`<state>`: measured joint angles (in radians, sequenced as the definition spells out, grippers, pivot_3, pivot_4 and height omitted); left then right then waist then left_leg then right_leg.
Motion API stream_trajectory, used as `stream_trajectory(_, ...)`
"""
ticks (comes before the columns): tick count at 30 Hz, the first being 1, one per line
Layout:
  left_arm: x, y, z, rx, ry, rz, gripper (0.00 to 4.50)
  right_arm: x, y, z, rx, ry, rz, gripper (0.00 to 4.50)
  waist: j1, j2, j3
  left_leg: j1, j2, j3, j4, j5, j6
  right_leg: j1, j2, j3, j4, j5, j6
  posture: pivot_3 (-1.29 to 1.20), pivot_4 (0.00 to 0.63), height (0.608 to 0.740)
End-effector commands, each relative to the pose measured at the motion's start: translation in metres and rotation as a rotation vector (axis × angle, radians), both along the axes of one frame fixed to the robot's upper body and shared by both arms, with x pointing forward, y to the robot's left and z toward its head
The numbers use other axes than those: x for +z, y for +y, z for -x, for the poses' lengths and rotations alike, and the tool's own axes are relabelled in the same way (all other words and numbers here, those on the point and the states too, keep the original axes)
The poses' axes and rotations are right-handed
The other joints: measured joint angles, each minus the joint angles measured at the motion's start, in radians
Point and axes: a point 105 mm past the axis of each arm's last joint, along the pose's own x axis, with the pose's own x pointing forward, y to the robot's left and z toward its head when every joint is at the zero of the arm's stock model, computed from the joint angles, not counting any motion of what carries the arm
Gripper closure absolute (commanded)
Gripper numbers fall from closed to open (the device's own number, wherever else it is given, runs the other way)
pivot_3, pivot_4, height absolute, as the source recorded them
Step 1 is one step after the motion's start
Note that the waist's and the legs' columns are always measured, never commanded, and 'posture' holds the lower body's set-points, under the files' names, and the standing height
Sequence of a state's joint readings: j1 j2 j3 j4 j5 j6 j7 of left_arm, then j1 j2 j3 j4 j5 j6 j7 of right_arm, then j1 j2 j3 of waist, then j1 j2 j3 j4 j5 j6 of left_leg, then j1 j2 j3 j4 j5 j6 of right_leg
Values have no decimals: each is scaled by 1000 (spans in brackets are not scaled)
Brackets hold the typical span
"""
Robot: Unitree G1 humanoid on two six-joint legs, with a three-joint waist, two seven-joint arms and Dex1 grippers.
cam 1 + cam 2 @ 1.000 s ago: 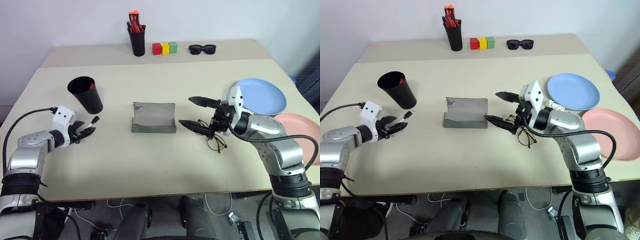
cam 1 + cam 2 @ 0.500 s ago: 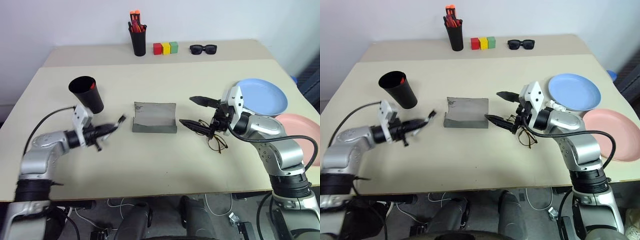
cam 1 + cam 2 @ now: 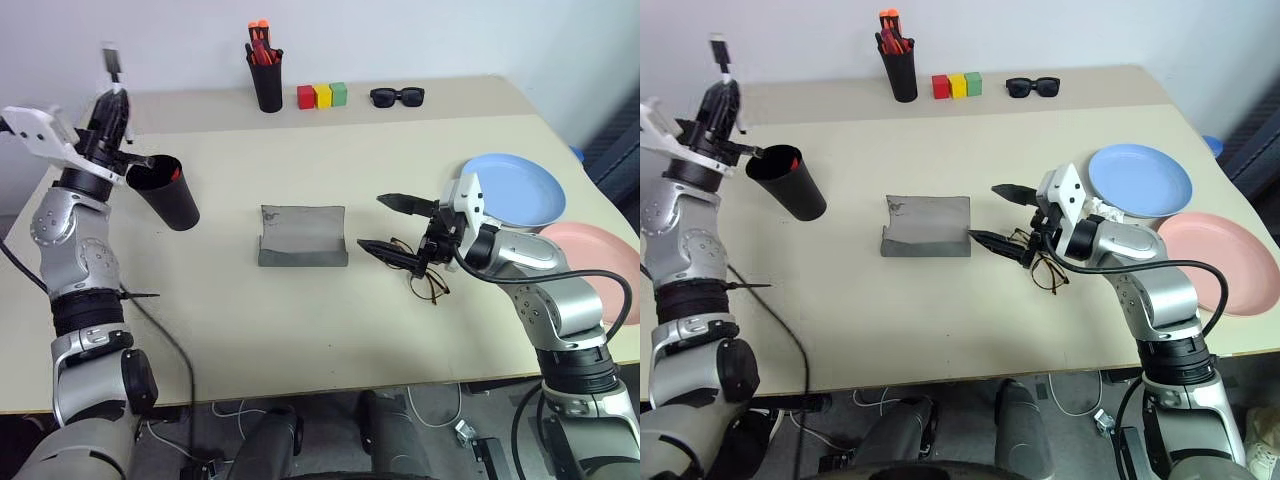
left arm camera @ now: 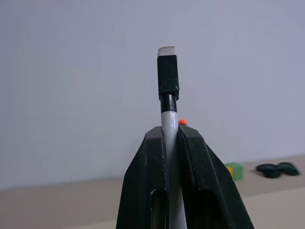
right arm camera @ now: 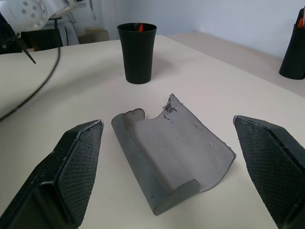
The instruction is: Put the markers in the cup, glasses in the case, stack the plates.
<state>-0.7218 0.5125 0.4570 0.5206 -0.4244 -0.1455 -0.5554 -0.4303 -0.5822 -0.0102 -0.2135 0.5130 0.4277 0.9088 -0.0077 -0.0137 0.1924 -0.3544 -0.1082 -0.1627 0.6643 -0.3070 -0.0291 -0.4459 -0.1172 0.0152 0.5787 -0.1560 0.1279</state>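
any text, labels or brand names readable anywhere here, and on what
None can be read. The cup, the case, the plates and the white marker held in the left gripper show no lettering.

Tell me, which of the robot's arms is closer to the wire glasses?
The right. Its gripper hangs open just beside the glasses; the left gripper is far off across the table, raised by the black cup.

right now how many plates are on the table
2. The light blue plate lies at the table's right side, beyond the right gripper; the salmon pink plate lies beside it, nearer the right edge.
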Motion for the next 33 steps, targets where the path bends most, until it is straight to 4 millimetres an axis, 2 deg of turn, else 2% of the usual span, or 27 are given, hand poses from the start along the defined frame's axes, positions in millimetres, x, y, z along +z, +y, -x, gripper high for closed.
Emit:
stream_trajectory(1, -1, 0, -5, 34, -15, 20, 4457, 12, 2, 3, 11, -60, -6, 0, 1, 0, 0, 0, 0, 0, 0, 0, 0, 0, 0, 0, 0, 0, 0, 0, 150, 740)
stream_trajectory(11, -22, -7, -13, 74, 21, -46, 4457, 13, -1, 4, -4, -62, 3, 0, -3, 0, 0, 0, 0, 0, 1, 0, 0, 0, 0, 0, 0, 0, 0, 0, 150, 740)
stream_trajectory(15, -24, -5, -12, 85, 21, -52, 2886, 13, -3, 3, -9, -61, 6, 0, -2, 0, 0, 0, 0, 0, 1, 0, 0, 0, 0, 0, 0, 0, 0, 0, 150, 740)
stream_trajectory(20, -23, -4, -10, 85, 8, -56, 348, 13, -3, 3, -12, -63, 5, 0, -2, 0, 0, 0, 0, 0, 1, 0, 0, 0, 0, 0, 0, 0, 0, 0, 150, 740)
stream_trajectory(21, -21, -5, -9, 77, 4, -59, 45, 13, -3, 2, -13, -64, 5, 0, -2, 0, 0, 0, 0, 0, 1, 0, 0, 0, 0, 0, 0, 0, 0, 0, 150, 740)
stream_trajectory(22, -19, -7, -8, 59, -4, -62, 45, 13, -3, 2, -13, -64, 4, 0, -2, 0, 0, 0, 0, 0, 1, 0, 0, 0, 0, 0, 0, 0, 0, 0, 150, 740)
stream_trajectory(24, -15, -19, -5, -30, -21, -75, 45, 14, -2, 1, -14, -68, 3, 0, -3, 0, 0, 0, 0, 0, 1, 0, 0, 0, 0, 0, 0, 0, 0, 0, 150, 740)
stream_trajectory(28, -19, -78, 16, -479, 35, -169, 45, 14, -5, -1, -21, -70, 7, 0, -4, 0, 0, 0, 0, 0, 1, 0, 0, 0, 0, 0, 0, 0, 0, 0, 150, 740)
stream_trajectory(30, -33, -109, 35, -729, 159, -218, 45, 13, -8, -2, -26, -67, 14, 0, -6, 0, 0, -1, 0, 0, 1, 0, 1, 0, 0, 0, 1, 0, 0, 0, 150, 740)
stream_trajectory(33, -57, -138, 52, -906, 299, -379, 45, 10, -13, -3, -35, -63, 31, 0, -7, 0, 0, 0, 0, 0, 1, -1, 1, 0, 0, 0, 1, 0, 0, 0, 150, 740)
